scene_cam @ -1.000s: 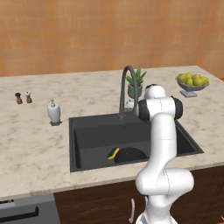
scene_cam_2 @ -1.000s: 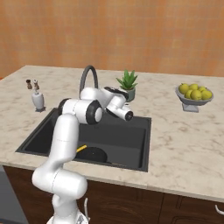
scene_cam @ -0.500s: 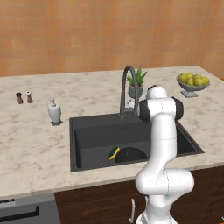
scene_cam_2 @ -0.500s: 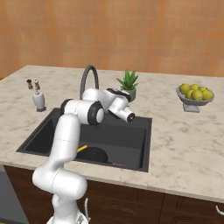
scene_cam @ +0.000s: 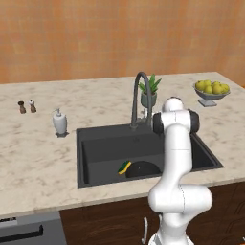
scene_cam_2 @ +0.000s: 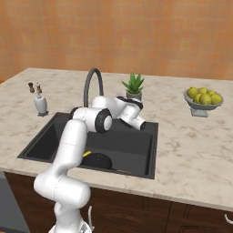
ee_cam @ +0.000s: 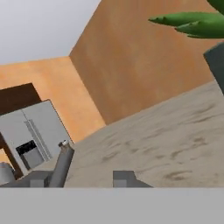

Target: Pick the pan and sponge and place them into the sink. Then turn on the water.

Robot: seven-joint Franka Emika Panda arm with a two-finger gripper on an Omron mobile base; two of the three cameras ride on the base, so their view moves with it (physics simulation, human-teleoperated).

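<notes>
A: Pan (scene_cam: 142, 169) and sponge (scene_cam: 125, 167) both in the sink (scene_cam: 95, 143), front side, sponge touching the pan's left edge. No water at the faucet (scene_cam: 141, 98) tip. Judging tap is the step left.

B: Where's the gripper (scene_cam_2: 141, 124)?

A: Above the basin's back right, hand pointing left, toward the tap. Hand view looks along the counter (ee_cam: 175, 144); plant (ee_cam: 197, 22) leaves top right, a grey lever (ee_cam: 62, 162) just right of the left fingertip (ee_cam: 37, 179).

B: Is that lever the tap handle?

A: Probably; can't confirm.

B: Fingers?

A: About half open, holding nothing.

B: Next move?

A: Lever lies between the fingers in that view, close by the left one, its long axis steeply upright there. I'd shift to push it.
</notes>
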